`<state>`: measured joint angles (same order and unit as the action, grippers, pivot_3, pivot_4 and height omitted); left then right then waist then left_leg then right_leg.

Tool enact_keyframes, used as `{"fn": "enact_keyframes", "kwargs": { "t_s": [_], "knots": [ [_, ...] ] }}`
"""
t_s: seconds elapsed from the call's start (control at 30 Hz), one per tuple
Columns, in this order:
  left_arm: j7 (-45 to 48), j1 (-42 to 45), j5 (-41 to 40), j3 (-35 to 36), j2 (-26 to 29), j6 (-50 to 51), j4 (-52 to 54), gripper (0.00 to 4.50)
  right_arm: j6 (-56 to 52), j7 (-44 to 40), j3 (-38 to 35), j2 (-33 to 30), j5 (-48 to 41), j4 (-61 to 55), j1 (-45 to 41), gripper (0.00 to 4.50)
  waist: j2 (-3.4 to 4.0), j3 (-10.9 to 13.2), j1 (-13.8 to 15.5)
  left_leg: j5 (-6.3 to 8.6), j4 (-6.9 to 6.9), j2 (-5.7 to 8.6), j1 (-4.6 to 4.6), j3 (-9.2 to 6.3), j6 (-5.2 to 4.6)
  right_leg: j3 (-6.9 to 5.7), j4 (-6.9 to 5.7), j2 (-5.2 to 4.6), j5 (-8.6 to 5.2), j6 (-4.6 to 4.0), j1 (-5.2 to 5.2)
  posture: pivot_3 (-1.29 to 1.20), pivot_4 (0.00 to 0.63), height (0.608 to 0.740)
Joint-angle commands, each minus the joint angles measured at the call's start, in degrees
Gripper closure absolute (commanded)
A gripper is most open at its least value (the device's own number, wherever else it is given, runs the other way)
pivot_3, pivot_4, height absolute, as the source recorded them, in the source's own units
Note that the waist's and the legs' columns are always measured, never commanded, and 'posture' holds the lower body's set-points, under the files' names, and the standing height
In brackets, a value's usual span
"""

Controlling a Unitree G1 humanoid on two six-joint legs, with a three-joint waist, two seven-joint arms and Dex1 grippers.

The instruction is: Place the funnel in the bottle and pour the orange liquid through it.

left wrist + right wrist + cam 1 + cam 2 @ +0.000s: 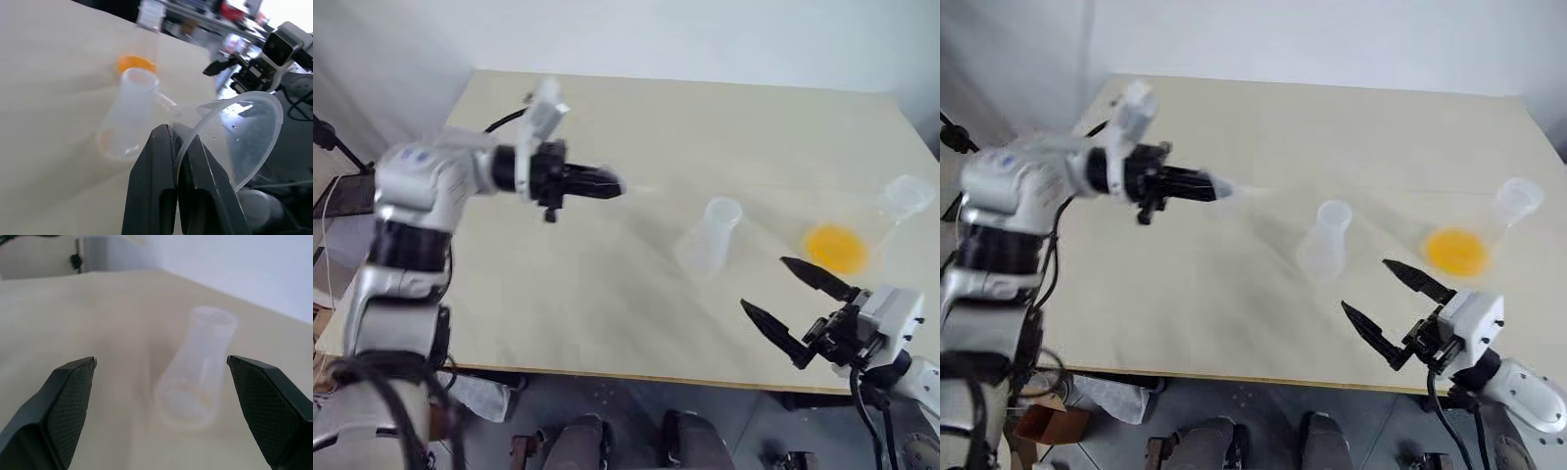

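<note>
Right end effector (781, 297), nearest, hangs over the front edge of the table (607, 323), fingers spread wide, empty. Left end effector (612, 184) is raised above the table, clamped on the rim of the funnel (239, 137). The bottle (710, 238) stands mid-table. The orange liquid (836, 248) sits in the wider flask (901, 201) beyond it to the right.

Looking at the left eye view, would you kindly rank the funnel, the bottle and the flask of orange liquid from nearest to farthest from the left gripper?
1. The funnel, clamped in the left gripper itself.
2. The bottle, standing mid-table toward the right.
3. The flask of orange liquid, farther right near the table's edge.
</note>
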<state>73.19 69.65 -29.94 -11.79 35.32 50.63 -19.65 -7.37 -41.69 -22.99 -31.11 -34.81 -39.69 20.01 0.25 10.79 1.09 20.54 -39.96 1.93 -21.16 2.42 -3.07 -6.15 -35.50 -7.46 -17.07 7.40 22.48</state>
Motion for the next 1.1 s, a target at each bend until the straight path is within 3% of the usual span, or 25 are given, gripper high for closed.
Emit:
{"fn": "enact_keyframes", "kwargs": {
  "t_s": [0.03, 0.2, 0.5, 1.1],
  "knots": [
    [2.9, 6.7, 3.5, -2.9, -3.6, -0.1, -7.9, 4.47, 0.1, 2.0, -1.3, 0.8, -0.1, -3.6, 2.7, 0.0, 0.01, 0.0, -0.2, 0.0, 0.02, -0.05, -0.01, 0.03, 0.01, 0.0, 0.0, 0.04, -0.01, 0.01, 0.03, 0.0, 0.15, 0.74],
    [5.7, 15.3, 8.4, -6.4, -10.6, -1.7, -19.3, 4.47, 1.2, 4.4, -0.1, 3.1, 1.7, -5.6, 5.8, 0.0, 0.0, 0.0, 0.4, -0.03, -0.08, -0.11, -0.08, 0.07, 0.05, 0.03, 0.03, 0.06, -0.05, 0.02, 0.04, 0.0, 0.15, 0.74],
    [7.3, 22.4, 17.0, -7.6, -18.7, -8.9, -34.4, 4.47, 2.9, 6.8, 2.3, 6.3, 4.8, -7.5, 8.2, 0.0, -0.03, 0.0, 0.5, -0.04, -0.09, -0.09, -0.1, 0.08, 0.03, 0.04, 0.05, 0.04, -0.06, 0.04, 0.05, 0.0, 0.15, 0.74],
    [4.4, 27.6, 25.6, -3.0, -27.8, -16.6, -48.6, 4.47, 5.6, 10.0, 7.1, 9.5, 9.9, -8.2, 8.4, 0.0, -0.06, 0.1, 0.4, -0.04, -0.08, -0.07, -0.11, 0.07, 0.02, 0.03, 0.05, 0.0, -0.06, 0.04, 0.07, 0.0, 0.15, 0.74]
  ]
}}
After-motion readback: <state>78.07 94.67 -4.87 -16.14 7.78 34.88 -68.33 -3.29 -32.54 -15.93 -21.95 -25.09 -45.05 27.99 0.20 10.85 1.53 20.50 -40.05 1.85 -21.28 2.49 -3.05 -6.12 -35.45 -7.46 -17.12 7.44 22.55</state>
